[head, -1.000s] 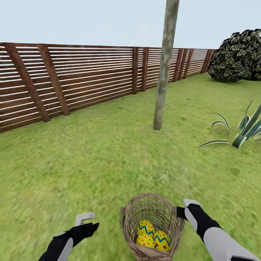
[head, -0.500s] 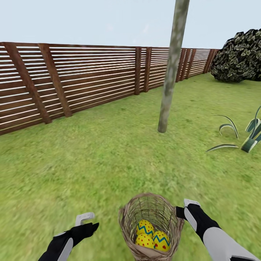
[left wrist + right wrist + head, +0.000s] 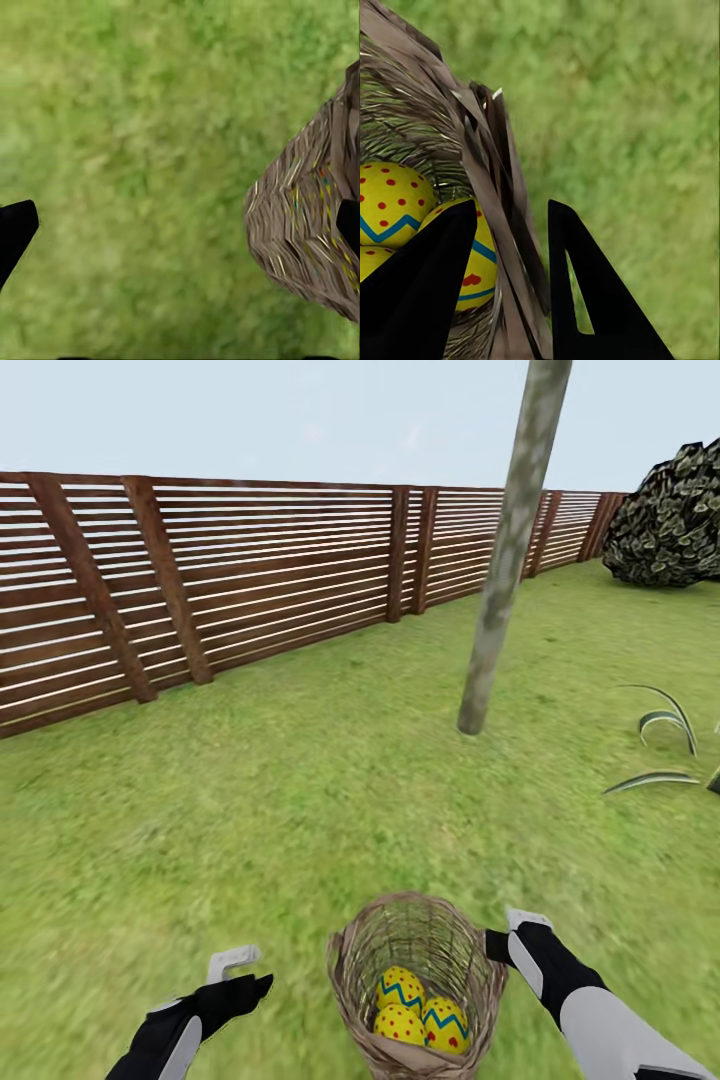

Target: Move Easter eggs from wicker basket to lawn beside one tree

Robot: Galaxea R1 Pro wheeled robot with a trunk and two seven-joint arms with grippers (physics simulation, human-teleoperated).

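The wicker basket [image 3: 352, 972] hangs tilted just in front of me, over the lawn [image 3: 250, 810]. My right gripper [image 3: 498, 940] is shut on its rim. In the right wrist view the braided rim [image 3: 507, 225] runs between the two black fingers [image 3: 585, 292]. Three Easter eggs lie inside: one [image 3: 402, 988] behind, two [image 3: 447, 1022] [image 3: 400, 1025] in front; all three [image 3: 390, 202] [image 3: 476, 262] also show in the right wrist view. My left gripper [image 3: 235, 965] stands open beside the basket [image 3: 307, 217], holding nothing. The tree [image 3: 505, 560] rises ahead to the right, its trunk base on the grass.
A brown slat fence [image 3: 250, 580] bounds the garden along the left and back. A dark bush [image 3: 670, 520] stands at the far right. Striped leaves of a low plant [image 3: 665, 745] reach in at the right edge. Open grass lies between me and the trunk.
The whole view has shifted: the tree and fence sit further right and slightly nearer, so the camera moved. The grippers and the basket keep their places relative to me.
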